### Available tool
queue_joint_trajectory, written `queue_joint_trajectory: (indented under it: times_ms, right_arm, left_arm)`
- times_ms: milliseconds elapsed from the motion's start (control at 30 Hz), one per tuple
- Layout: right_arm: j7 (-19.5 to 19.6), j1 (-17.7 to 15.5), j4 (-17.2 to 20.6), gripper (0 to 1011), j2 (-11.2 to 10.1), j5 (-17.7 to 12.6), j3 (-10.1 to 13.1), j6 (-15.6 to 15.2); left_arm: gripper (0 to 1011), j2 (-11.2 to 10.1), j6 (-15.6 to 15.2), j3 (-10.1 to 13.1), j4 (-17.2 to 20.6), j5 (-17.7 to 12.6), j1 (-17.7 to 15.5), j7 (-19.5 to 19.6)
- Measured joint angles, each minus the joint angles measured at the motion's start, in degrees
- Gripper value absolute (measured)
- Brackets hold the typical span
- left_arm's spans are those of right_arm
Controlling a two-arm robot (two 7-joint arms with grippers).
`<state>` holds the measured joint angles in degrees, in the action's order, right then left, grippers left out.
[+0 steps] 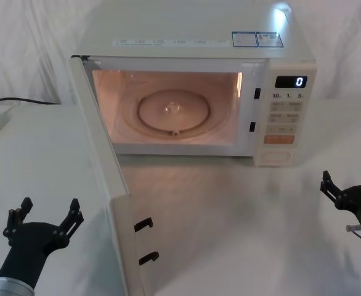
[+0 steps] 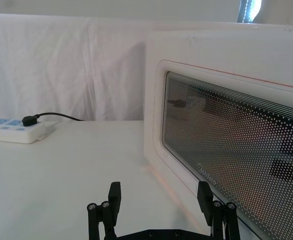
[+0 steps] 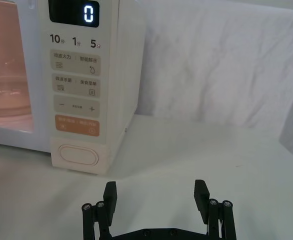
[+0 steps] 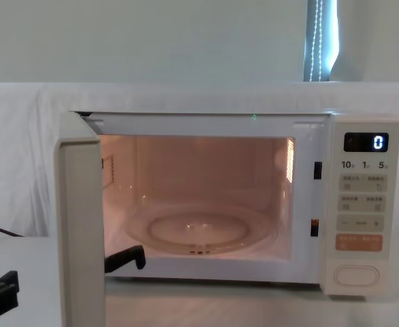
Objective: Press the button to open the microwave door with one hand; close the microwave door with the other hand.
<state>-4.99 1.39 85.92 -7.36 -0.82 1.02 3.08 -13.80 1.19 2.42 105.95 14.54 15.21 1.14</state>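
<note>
Microwave door (image 1: pixel 100 179) open; one button (image 3: pixel 78 155); two grippers spread.

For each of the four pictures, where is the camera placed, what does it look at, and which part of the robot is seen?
Head: high, looking down at the open microwave; left gripper and right gripper low at the sides.
Chest: low, facing the lit cavity; the microwave door edge-on.
Left wrist: behind the left gripper, facing the door's outer window.
Right wrist: behind the right gripper, facing the button.
Head, chest and right wrist share the display.
</note>
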Motion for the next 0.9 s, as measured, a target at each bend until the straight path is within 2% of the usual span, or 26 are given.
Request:
queue_joint_trajectory:
  times_ms: [900]
  right_arm:
    - [0.0, 0.0, 0.1, 1002, 0.0, 0.1, -0.1, -0.1]
  left_arm:
    - [1001, 0.0, 0.0, 0.0, 0.0, 0.0, 0.0, 0.0]
